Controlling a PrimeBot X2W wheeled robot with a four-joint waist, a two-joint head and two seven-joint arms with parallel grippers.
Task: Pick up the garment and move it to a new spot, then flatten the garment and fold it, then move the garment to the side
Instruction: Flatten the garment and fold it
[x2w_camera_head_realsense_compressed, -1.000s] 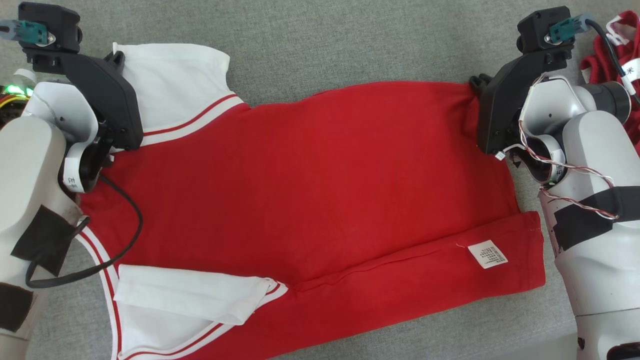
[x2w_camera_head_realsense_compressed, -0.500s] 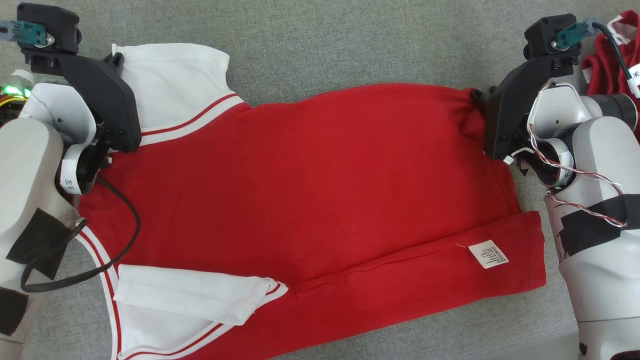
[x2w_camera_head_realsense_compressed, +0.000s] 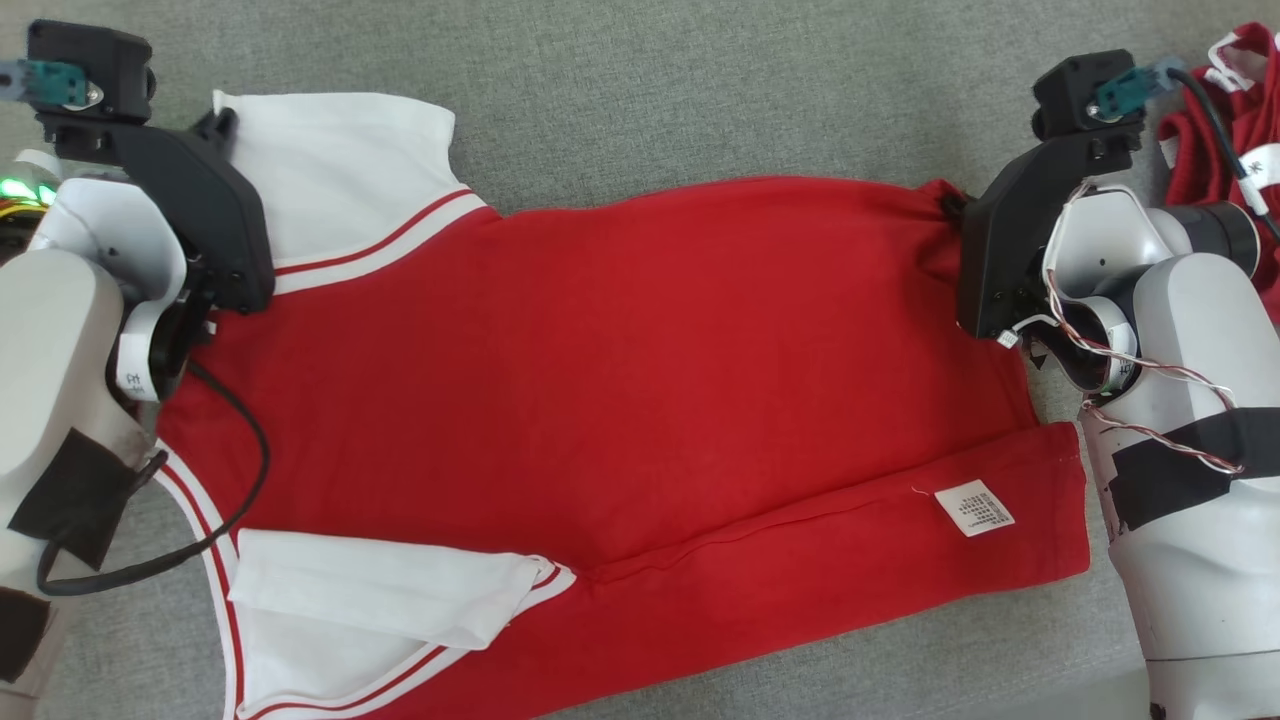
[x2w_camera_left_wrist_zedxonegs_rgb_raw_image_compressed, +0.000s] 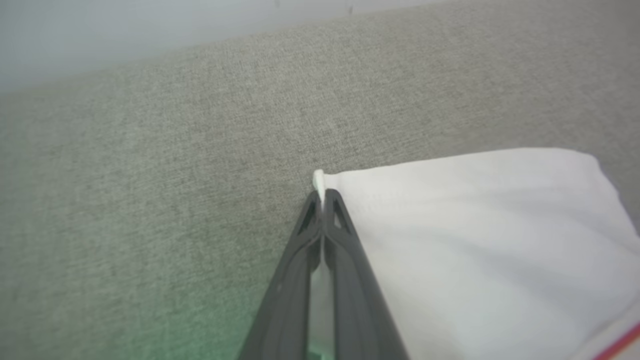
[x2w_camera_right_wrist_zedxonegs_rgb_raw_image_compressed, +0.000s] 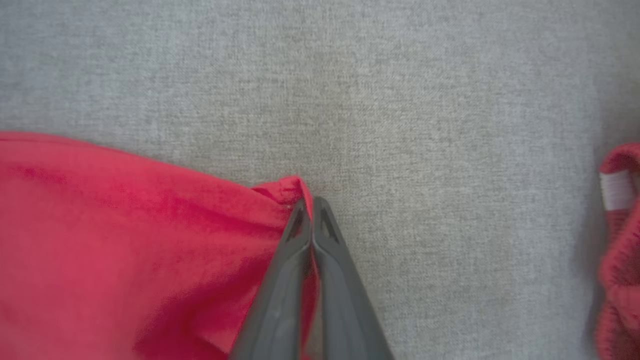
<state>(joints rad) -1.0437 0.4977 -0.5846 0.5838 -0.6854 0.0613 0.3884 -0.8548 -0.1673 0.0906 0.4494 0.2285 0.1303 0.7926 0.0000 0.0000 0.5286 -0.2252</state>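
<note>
The fingers (x2w_camera_left_wrist_zedxonegs_rgb_raw_image_compressed: 350, 270) of the left gripper (x2w_camera_left_wrist_zedxonegs_rgb_raw_image_compressed: 323, 196) are pressed together on the outer corner of the far white sleeve (x2w_camera_head_realsense_compressed: 340, 170) of the T-shirt (x2w_camera_head_realsense_compressed: 640, 350). In the left wrist view, a sliver of white fabric projects past the fingertips. The fingers (x2w_camera_right_wrist_zedxonegs_rgb_raw_image_compressed: 280, 295) of the right gripper (x2w_camera_right_wrist_zedxonegs_rgb_raw_image_compressed: 311, 201) are likewise clamped together, on a bunched corner of the red hem, and the right wrist view shows red fabric between and just beyond the tips. The T-shirt is red with white sleeves and red-and-white striped trim. It lies spread on the grey fabric surface (x2w_camera_head_realsense_compressed: 700, 90), with the sleeve end toward the robot's left and the hem end toward its right. In the head view the far edge of the T-shirt runs between the two grippers, one at the upper left and one at the upper right. Whether the gripped corners are raised off the surface cannot be determined. The near white sleeve (x2w_camera_head_realsense_compressed: 380, 590) lies folded over the body at the lower left. A red strip along the near edge sits apart from the main panel along a seam line and carries a white care label (x2w_camera_head_realsense_compressed: 975, 507). A black cable (x2w_camera_head_realsense_compressed: 235, 470) loops from the left forearm over the left part of the T-shirt. A second red garment (x2w_camera_head_realsense_compressed: 1225, 120) with white trim lies bunched at the far right, beside the right arm and apart from the T-shirt.
</note>
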